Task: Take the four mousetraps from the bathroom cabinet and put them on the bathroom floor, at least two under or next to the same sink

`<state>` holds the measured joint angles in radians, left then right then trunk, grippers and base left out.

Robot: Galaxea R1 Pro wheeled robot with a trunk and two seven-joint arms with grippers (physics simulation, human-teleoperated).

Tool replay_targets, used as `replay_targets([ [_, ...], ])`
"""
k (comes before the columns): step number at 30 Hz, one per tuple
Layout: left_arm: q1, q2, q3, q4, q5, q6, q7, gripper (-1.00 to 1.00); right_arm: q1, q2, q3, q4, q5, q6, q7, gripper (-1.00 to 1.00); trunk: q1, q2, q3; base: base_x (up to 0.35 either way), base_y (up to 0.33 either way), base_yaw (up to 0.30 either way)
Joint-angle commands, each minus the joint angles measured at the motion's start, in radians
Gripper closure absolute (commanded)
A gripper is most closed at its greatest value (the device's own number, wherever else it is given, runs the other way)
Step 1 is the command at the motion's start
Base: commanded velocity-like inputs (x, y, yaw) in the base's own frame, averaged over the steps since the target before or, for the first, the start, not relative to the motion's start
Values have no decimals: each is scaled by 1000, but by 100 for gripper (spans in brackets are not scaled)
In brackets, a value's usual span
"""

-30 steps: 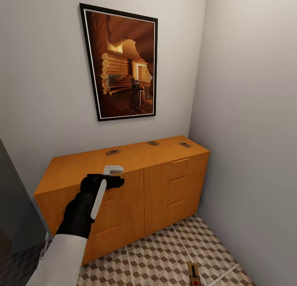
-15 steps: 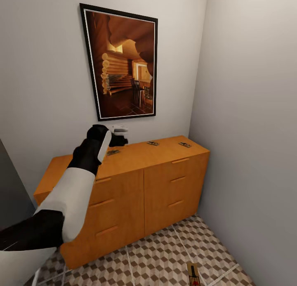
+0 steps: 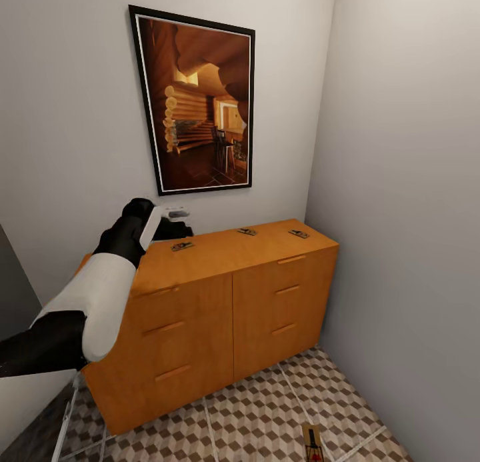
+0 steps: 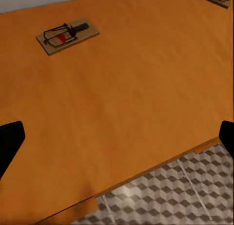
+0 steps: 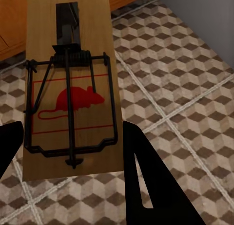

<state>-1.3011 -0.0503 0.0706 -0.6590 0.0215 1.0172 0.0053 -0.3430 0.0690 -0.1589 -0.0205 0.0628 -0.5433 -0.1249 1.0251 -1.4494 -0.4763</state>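
Three mousetraps lie on top of the orange-brown cabinet [image 3: 220, 295]: one [image 3: 181, 246] at the left, one [image 3: 247, 232] in the middle, one [image 3: 299, 234] at the right. My left gripper [image 3: 177, 225] hovers open just above the cabinet top, beside the left mousetrap [image 4: 67, 34], its black fingertips [image 4: 9, 142] spread wide in the left wrist view. A further mousetrap [image 5: 70, 84] sits between the fingers of my right gripper [image 5: 72, 133], above the cube-patterned bathroom floor [image 5: 185, 64]. This trap [image 3: 312, 442] appears at the lower edge of the head view. The sink is out of view.
A framed picture [image 3: 200, 102] hangs on the wall behind the cabinet. A grey wall [image 3: 407, 215] closes the right side, close to the cabinet's end. Tiled floor [image 3: 253, 415] lies open in front of the drawers. A dark panel [image 3: 13, 275] stands at the left.
My left arm has risen from the cabinet's front to above its top, then drawn slightly left toward the wall. The traps on the cabinet have not moved.
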Motion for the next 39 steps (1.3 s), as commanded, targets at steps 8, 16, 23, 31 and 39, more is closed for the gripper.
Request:
replay_targets([
  [8, -1, 185, -239, 10, -4, -2, -424, -100, -1, 0, -5, 1, 5, -3, -5, 100, 0, -1, -1, 0, 0, 0],
  [16, -1, 360, -401, -95, -9, -17, -794, -100, -1, 1, -5, -1, 4, -4, -3, 100, 0, -1, -1, 0, 0, 0],
  [23, -1, 458, -440, -186, -9, -20, -848, -100, -1, 1, -5, -1, 4, -4, -2, 100, 0, -1, -1, 0, 0, 0],
  [31, -1, 579, -589, -317, -9, -29, -1020, -100, -1, 2, -5, 0, 4, -4, -2, 100, 0, -1, -1, 0, 0, 0],
  [39, -1, 616, -659, -380, -12, -29, -1061, -100, -1, 0, -5, 0, 4, -4, -2, 100, 0, -1, -1, 0, 0, 0],
])
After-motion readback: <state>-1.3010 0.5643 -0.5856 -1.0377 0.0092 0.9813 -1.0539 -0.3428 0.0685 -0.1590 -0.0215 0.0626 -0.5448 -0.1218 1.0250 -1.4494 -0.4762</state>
